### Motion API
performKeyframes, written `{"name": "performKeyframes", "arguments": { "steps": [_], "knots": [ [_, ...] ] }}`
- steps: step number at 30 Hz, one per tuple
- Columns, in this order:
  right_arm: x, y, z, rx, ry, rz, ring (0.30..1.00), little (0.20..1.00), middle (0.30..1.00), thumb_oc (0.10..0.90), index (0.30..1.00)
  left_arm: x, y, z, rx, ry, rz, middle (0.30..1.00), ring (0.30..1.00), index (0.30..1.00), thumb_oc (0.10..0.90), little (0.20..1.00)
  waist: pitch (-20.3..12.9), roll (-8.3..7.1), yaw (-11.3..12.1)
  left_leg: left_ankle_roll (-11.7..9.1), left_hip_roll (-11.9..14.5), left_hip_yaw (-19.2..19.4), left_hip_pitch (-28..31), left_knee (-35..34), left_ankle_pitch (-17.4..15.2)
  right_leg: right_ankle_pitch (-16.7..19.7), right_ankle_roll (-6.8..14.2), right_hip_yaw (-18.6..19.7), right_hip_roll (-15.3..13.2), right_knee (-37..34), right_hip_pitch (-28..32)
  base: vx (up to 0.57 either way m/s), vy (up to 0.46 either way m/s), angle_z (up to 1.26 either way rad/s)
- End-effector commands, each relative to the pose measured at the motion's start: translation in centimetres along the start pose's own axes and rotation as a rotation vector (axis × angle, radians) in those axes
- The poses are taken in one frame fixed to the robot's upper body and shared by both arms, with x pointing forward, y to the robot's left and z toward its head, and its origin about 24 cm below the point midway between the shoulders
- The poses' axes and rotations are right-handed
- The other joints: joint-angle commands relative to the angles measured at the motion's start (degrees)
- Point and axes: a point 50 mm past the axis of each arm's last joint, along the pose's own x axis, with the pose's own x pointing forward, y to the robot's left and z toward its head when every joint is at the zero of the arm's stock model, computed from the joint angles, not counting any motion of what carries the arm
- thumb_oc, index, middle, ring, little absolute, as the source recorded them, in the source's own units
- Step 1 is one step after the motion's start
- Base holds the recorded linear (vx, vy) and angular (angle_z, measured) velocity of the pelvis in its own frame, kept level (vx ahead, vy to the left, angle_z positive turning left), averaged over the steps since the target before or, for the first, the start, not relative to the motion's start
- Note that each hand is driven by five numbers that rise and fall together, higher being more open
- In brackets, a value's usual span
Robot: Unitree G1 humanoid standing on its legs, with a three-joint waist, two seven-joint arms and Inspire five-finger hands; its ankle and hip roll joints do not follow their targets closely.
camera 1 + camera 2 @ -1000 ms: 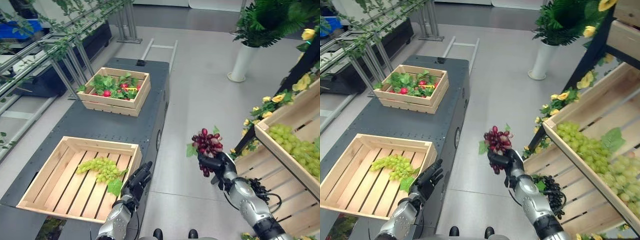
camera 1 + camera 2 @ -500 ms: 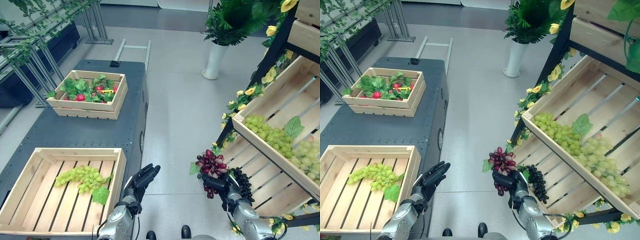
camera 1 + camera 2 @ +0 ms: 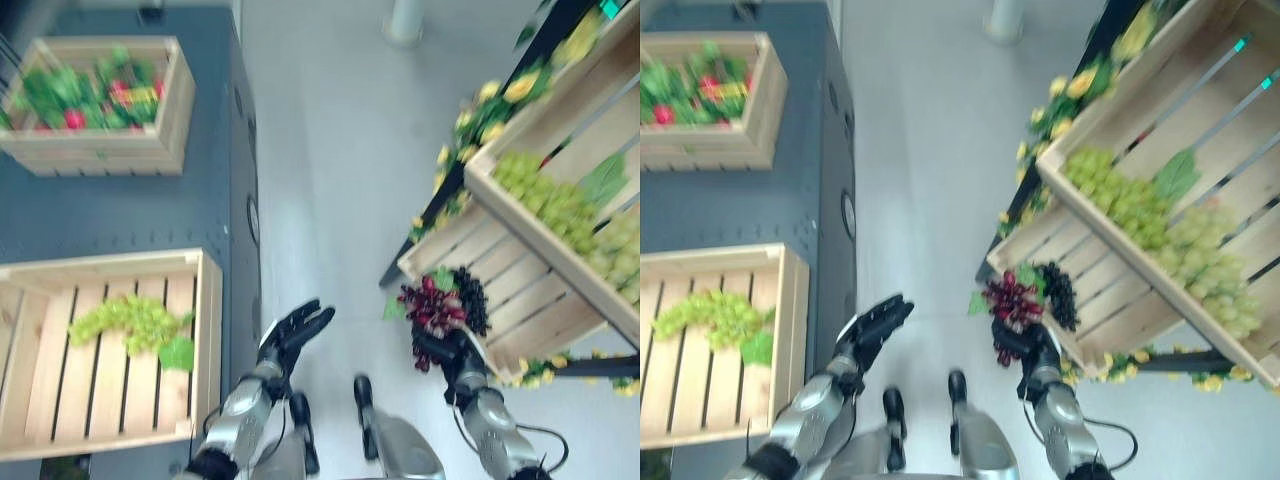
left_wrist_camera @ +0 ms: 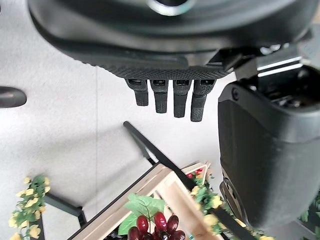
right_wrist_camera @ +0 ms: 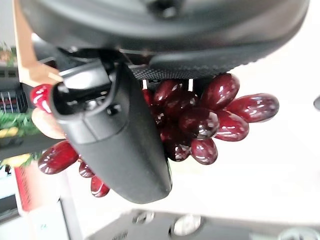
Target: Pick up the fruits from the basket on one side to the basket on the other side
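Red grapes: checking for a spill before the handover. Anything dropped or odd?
Nothing stands out. The red grapes sit gripped in the right hand; the left hand hangs open above the floor.

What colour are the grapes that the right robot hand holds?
Dark red grapes, glossy, clearest in the right wrist view, held by the right robot hand.

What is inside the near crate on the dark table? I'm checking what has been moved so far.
One bunch of green grapes with a leaf lies on the slats of the near crate. The red grapes are in the right hand.
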Motion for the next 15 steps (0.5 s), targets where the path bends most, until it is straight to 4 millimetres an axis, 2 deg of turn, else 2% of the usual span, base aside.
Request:
{"name": "performKeyframes", "arguments": {
  "steps": [1,2,3,4,5,8,10,14,15],
  "knots": [
    [0.8,-0.6,8.4,0.073,-0.427,-0.039,0.3,0.3,0.3,0.4,0.3,0.9,-2.8,3.6,-0.034,-0.202,-0.104,0.9,0.9,0.9,0.8,0.9,0.6,1.18,-0.6,0.5,-1.3,-1.9,-4.1,10.4,-8.1,-4.3,-1.8,-2.4,2.6,9.8,-2.9,-0.1,-0.022,0.02],
    [0.9,-0.7,9.0,0.075,-0.453,-0.048,0.3,0.3,0.3,0.4,0.3,1.0,-3.1,3.7,-0.028,-0.205,-0.114,0.9,0.9,0.9,0.8,0.9,1.0,1.25,-0.6,0.7,-1.5,-2.1,-5.1,11.4,-8.5,-4.5,-1.9,-2.5,2.5,10.9,-4.0,-0.15,-0.041,-0.02],
    [0.9,-0.8,10.5,0.075,-0.514,-0.064,0.3,0.3,0.3,0.4,0.3,1.2,-3.6,4.1,-0.002,-0.208,-0.141,0.9,0.9,0.9,0.8,0.9,2.2,1.48,-0.6,0.8,-1.9,-2.4,-8.0,14.5,-9.4,-5.0,-2.1,-2.3,2.6,13.1,-6.7,-0.13,-0.043,0.0],
    [1.0,-0.8,10.7,0.076,-0.523,-0.066,0.3,0.3,0.3,0.4,0.3,1.2,-3.7,4.1,0.004,-0.206,-0.144,0.9,0.9,0.9,0.8,0.9,2.3,1.53,-0.6,0.8,-2.0,-2.5,-8.5,15.0,-9.5,-5.1,-2.2,-2.4,2.7,13.5,-7.2,-0.19,-0.041,-0.02],
    [1.1,-1.0,12.4,0.069,-0.572,-0.07,0.3,0.3,0.3,0.4,0.3,1.4,-4.1,4.2,0.023,-0.203,-0.164,0.9,0.9,0.9,0.8,0.9,3.3,1.8,-0.7,0.9,-2.2,-2.2,-10.6,17.2,-10.1,-5.4,-2.4,-2.9,2.6,15.2,-9.4,-0.11,-0.016,-0.02],
    [1.2,-1.0,14.0,0.039,-0.628,-0.081,0.3,0.3,0.3,0.4,0.3,1.6,-4.5,4.6,0.039,-0.211,-0.181,0.9,0.9,0.9,0.8,0.9,4.2,2.19,-0.6,0.8,-2.7,-2.5,-13.2,19.5,-10.7,-6.0,-2.7,-3.4,2.6,17.3,-11.9,-0.11,0.001,-0.02],
    [1.5,-1.0,16.0,0.004,-0.683,-0.102,0.3,0.3,0.3,0.4,0.3,2.0,-5.0,5.6,0.06,-0.241,-0.201,0.9,0.9,0.9,0.8,0.9,5.1,2.34,-0.6,0.8,-3.0,-2.8,-15.7,21.8,-11.3,-6.6,-2.9,-3.5,2.9,19.5,-14.4,-0.09,-0.009,-0.11],
    [1.6,-1.6,18.0,-0.024,-0.745,-0.15,0.3,0.3,0.3,0.4,0.3,2.4,-5.6,6.9,0.109,-0.268,-0.227,0.9,0.9,0.9,0.8,0.9,6.0,2.53,-0.6,0.8,-3.1,-3.3,-18.8,25.4,-12.5,-7.6,-3.3,-3.4,3.2,23.1,-17.3,-0.06,-0.067,-0.1],
    [1.6,-1.6,19.2,-0.055,-0.783,-0.181,0.3,0.3,0.3,0.4,0.3,2.5,-5.6,7.3,0.127,-0.273,-0.232,0.9,0.9,0.9,0.8,0.9,6.2,2.48,-0.6,0.8,-3.0,-3.3,-20.1,27.1,-13.1,-8.2,-3.4,-3.7,3.2,24.8,-18.6,-0.03,-0.052,0.04]
  ]
}}
